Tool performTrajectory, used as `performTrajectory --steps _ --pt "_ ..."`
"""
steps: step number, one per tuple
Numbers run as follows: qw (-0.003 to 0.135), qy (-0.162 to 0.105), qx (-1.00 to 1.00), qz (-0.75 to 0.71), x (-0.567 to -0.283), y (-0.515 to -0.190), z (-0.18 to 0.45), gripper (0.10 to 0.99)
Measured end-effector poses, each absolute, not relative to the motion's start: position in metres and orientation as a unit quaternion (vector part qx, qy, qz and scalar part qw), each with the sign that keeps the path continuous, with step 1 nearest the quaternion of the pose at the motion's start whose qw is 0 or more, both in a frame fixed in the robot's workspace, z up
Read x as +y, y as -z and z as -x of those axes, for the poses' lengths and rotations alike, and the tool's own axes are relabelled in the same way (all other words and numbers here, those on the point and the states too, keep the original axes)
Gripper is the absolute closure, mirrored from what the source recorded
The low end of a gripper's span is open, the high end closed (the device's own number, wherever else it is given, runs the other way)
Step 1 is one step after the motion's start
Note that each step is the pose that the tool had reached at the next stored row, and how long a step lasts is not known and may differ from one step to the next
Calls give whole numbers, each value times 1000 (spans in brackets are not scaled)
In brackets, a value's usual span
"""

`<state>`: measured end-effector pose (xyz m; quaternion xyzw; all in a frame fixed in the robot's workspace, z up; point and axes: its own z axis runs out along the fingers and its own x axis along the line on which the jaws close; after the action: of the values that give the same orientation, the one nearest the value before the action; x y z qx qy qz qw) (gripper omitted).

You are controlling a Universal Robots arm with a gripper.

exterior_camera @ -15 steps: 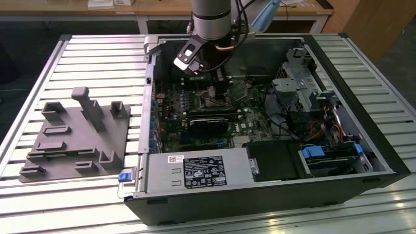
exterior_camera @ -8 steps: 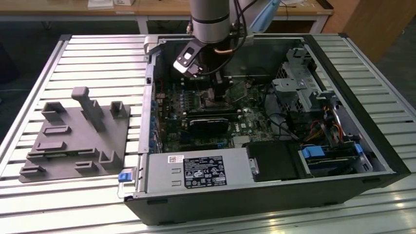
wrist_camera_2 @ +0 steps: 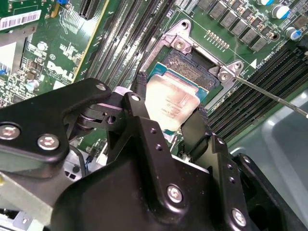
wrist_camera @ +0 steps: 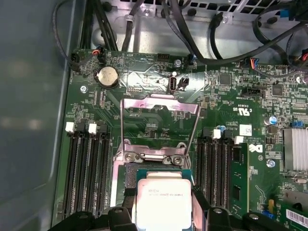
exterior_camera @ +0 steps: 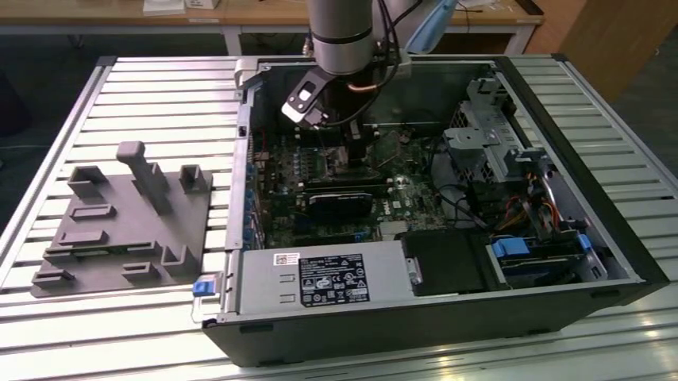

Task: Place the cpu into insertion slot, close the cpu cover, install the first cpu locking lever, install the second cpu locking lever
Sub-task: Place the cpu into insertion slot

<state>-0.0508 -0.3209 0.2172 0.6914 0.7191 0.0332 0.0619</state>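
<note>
Motherboard (wrist_camera: 144,86): one cpu (wrist_camera: 163,199) gripped by pincer (wrist_camera_2: 168,106), over one insertion slot (wrist_camera_2: 190,65).

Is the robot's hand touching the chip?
Touching. In the second wrist view the hand's fingers press against two opposite edges of the chip, with no gap.

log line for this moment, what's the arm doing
gripper: jaws shut on cpu | cpu: over insertion slot, slot partly uncovered | cpu cover: open
</note>
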Motion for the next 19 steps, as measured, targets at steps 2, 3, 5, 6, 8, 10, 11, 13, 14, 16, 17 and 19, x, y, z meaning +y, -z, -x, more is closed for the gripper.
performTrajectory --steps 2,3,5,6,8,10,11,13,14,16,17,19 --pt "62 -33 718 -692 -321 -216 51 545" --pt "62 -33 718 -693 -321 -215 51 545" --pt "62 -33 716 -694 -320 -214 51 545" --pt "62 -33 716 -694 -320 -214 51 545" --pt "62 -33 716 -695 -319 -213 51 545" --pt "62 -33 716 -695 -318 -212 52 545" --pt "62 -33 716 -695 -318 -211 52 545" --pt "62 -33 716 -695 -318 -210 52 545" --pt "62 -33 715 -695 -318 -209 52 545" --pt "62 -33 715 -696 -317 -208 52 545" --pt "62 -33 714 -696 -317 -207 52 545" --pt "62 -33 714 -697 -317 -205 52 545"
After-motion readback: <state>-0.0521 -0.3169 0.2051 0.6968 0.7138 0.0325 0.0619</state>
